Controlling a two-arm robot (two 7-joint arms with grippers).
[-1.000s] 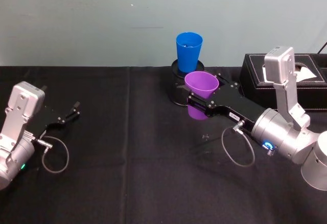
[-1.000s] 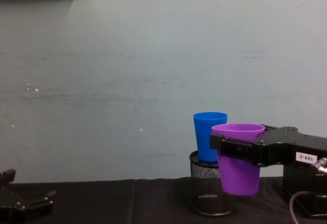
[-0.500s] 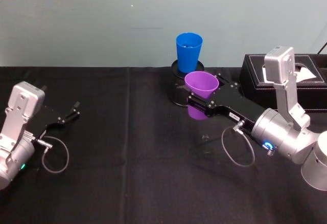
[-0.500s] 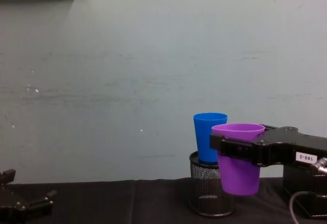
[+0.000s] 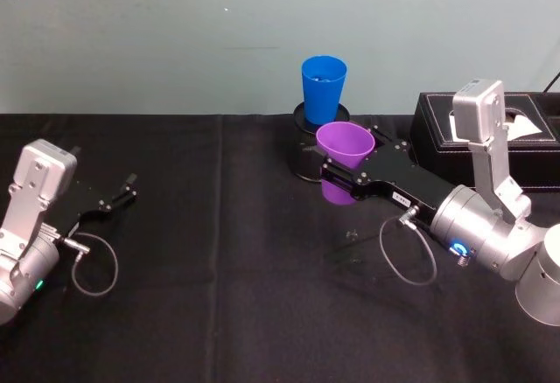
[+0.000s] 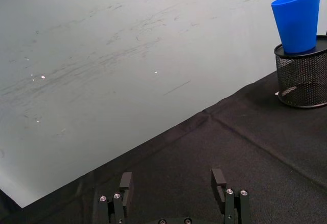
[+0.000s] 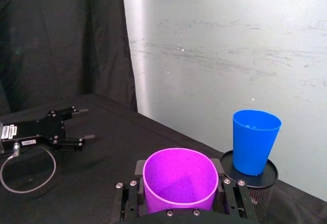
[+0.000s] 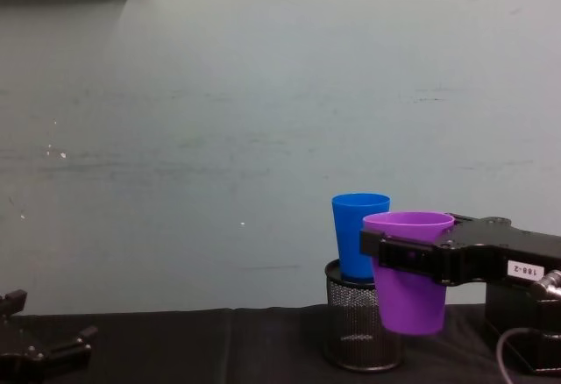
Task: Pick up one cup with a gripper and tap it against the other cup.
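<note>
A: Right gripper (image 5: 339,182) state?

B: Clamped on the purple cup (image 5: 345,142), one jaw on each side below the rim. The cup is upright, mouth up, held clear of the black tablecloth (image 5: 219,269).

A: The blue cup (image 5: 323,86)?

B: Upright on top of the black mesh pen holder (image 8: 346,336), by the wall (image 8: 219,95). The purple cup sits just in front of the holder. The right wrist view shows a gap between the cups – not touching.

A: Obstructions?

B: From the chest, the purple cup covers the holder's right part and the blue cup's lower right edge. A black box (image 5: 437,125) stands behind the right arm, and a cable loop (image 5: 407,256) hangs at the wrist.

A: Left gripper (image 5: 118,198)?

B: Low over the cloth on the left, well apart from the cups, fingers spread wide and holding nothing.

A: Change against the frames one second and half a second back?

B: None seen – both cups, both grippers and the grip look the same.
</note>
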